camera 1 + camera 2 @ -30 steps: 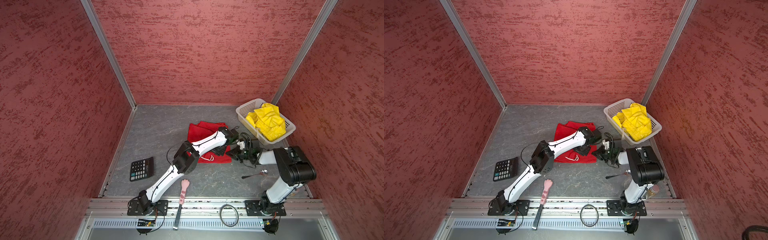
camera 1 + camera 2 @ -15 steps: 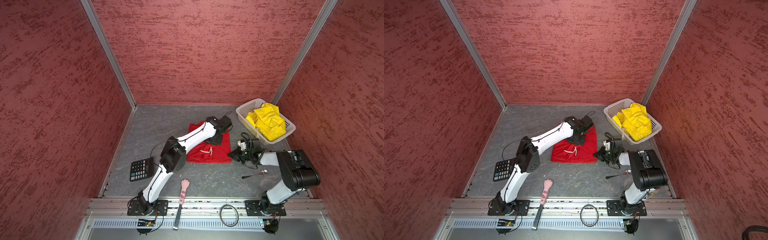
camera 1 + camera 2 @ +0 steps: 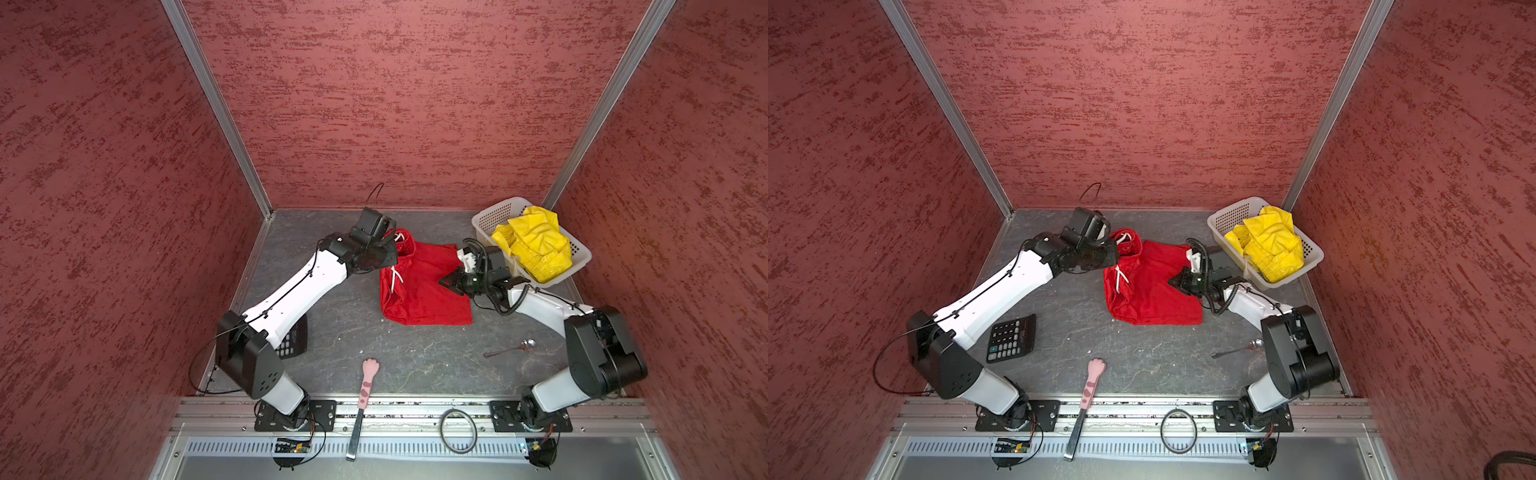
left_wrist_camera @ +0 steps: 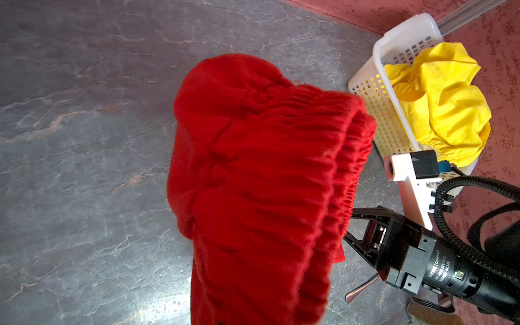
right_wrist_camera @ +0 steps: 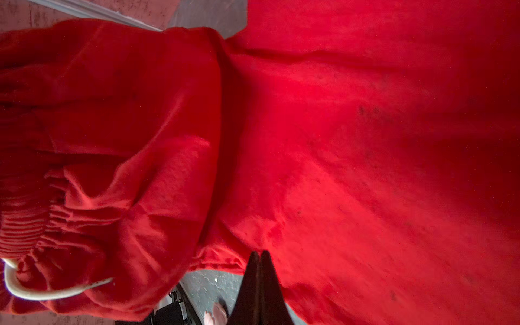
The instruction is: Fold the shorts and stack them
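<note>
Grey tabletop [image 3: 340, 332], both top views: red shorts [image 3: 424, 291] lie mid-fold, left gripper [image 3: 392, 251] clamped on their raised waistband [image 3: 403, 243]; yellow shorts [image 3: 536, 245] sit in the basket [image 3: 484, 216]. Left wrist: bunched waistband. Right wrist: right gripper [image 5: 260, 261] closed, tips at the fabric edge. Next, probably, lay the waistband across.

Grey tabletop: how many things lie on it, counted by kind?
Shorts: 2 (red shorts, yellow shorts)
Basket: 1
Calculator: 1
Spoon: 1
Paw-handled tool: 1
Jar: 1
Total: 7
</note>
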